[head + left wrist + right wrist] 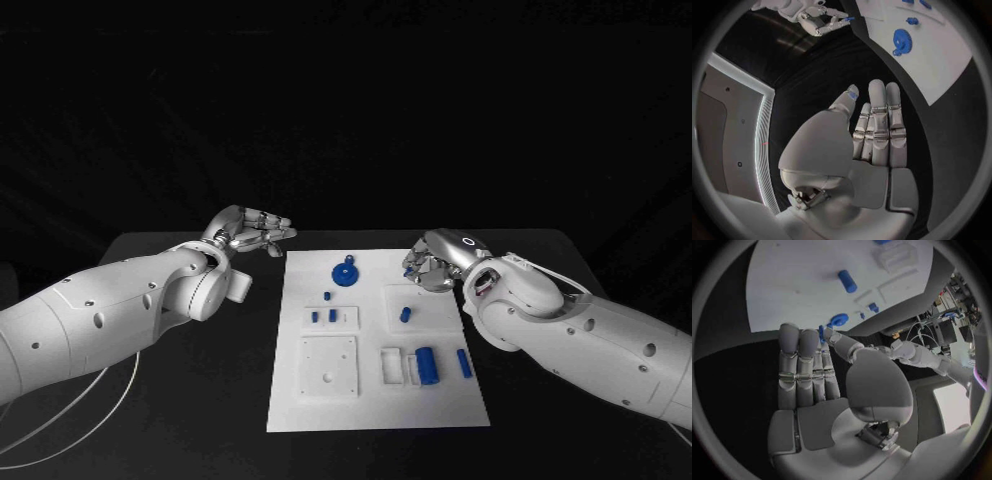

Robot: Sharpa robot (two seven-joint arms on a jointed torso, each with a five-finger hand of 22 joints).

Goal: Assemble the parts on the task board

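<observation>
On my black table (173, 400) the task board (378, 405) carries blue parts, a gear (345, 272) among them. Right hand (433, 262) pinches 1 small blue part (821, 332) over the board's far right edge; left hand (248, 232) empty, fingers straight, off its left.

The left hand (254, 230), left of the frame's middle, holds nothing, fingers straight. The right hand (437, 262), right of middle, pinches something small and blue.

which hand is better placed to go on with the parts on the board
Probably the right hand: it hangs over the board edge, pinching a small blue part near the gear. The left hand is off the board, holding nothing.
</observation>
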